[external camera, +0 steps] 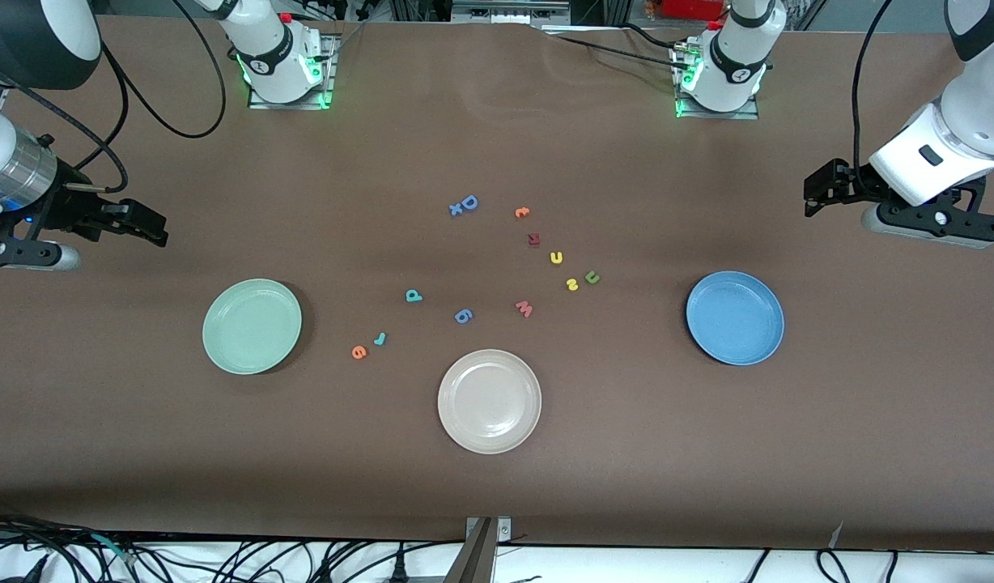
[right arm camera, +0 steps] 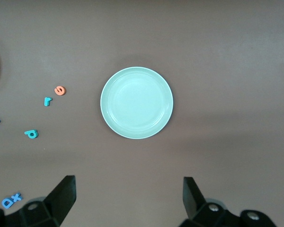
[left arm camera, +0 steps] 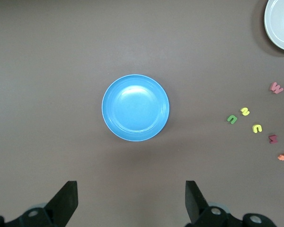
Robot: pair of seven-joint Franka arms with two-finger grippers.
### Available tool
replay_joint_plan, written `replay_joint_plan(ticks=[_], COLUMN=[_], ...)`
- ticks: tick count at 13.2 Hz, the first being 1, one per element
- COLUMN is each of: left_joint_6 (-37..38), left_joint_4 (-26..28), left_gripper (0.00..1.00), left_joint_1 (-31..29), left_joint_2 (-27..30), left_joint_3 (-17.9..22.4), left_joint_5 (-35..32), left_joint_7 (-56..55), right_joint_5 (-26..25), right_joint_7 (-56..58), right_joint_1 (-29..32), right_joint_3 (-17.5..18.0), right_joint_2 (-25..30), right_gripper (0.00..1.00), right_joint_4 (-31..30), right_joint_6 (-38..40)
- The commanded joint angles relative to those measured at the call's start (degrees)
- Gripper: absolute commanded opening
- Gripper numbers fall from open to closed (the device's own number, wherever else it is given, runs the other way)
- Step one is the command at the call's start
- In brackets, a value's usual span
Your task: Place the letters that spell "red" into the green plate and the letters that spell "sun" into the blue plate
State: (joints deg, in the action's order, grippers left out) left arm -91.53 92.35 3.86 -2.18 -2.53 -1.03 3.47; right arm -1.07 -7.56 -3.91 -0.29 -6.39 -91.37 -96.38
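In the left wrist view we see the beige-white plate (left arm camera: 280, 26) cut off by the edge, only part of its rim showing. The left gripper (left arm camera: 131, 201) and the right gripper (right arm camera: 128, 198) each show their fingers and their bodies in the front view. The dark red letter (external camera: 533, 239) is too small for us to read

Brown table (external camera: 497, 486) carries three plates (external camera: 490, 402) and perhaps eleven foam letters (external camera: 463, 316).
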Motion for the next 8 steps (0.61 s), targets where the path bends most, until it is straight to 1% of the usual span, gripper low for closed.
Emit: replay_joint_plan(ticks=[1,8], left_joint_6=[0.65,1.44], left_joint_4=[0.64,0.73], left_gripper=[1.00,1.00], left_joint_1=[0.36,0.45], left_joint_2=[1.22,1.22], left_joint_3=[-0.02,-0.02], left_joint_5=[-1.35,-1.35], left_joint_7=[-0.57,-0.57], right_joint_5=[-0.43,-0.43], right_joint_7=[0.70,0.70], right_joint_1=[0.04,0.04], right_joint_3=[-0.07,-0.07], right_joint_2=[-0.29,-0.29], right_gripper=[1.00,1.00], right_joint_4=[0.93,0.93], right_joint_6=[0.66,0.66])
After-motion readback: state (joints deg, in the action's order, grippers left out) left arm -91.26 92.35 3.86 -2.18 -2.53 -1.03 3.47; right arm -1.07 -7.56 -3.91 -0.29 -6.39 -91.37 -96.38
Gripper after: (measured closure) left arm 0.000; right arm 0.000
